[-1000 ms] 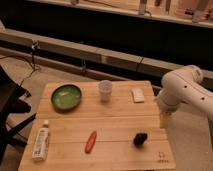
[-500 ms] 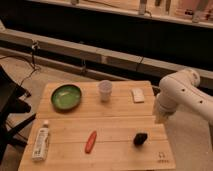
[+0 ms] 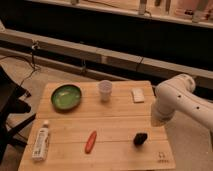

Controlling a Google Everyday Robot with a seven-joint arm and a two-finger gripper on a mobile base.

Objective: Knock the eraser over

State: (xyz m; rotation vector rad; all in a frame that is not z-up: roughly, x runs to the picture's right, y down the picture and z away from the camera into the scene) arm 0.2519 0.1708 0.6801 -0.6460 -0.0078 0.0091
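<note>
The eraser (image 3: 140, 138) is a small black block standing on the wooden table (image 3: 115, 117), near its front right corner. My gripper (image 3: 158, 120) is at the lower end of the white arm (image 3: 177, 97), over the table's right edge. It is just behind and to the right of the eraser, and apart from it.
A translucent cup (image 3: 104, 90) stands at the back middle. A flat white pad (image 3: 138, 94) lies to its right. A green bowl (image 3: 66, 96) is at the back left. A red-orange marker (image 3: 90, 141) lies at the front middle. A white bottle (image 3: 41, 141) lies at the front left.
The arm has moved a little left and down, bringing the gripper closer to the eraser. The eraser and the other things have not moved.
</note>
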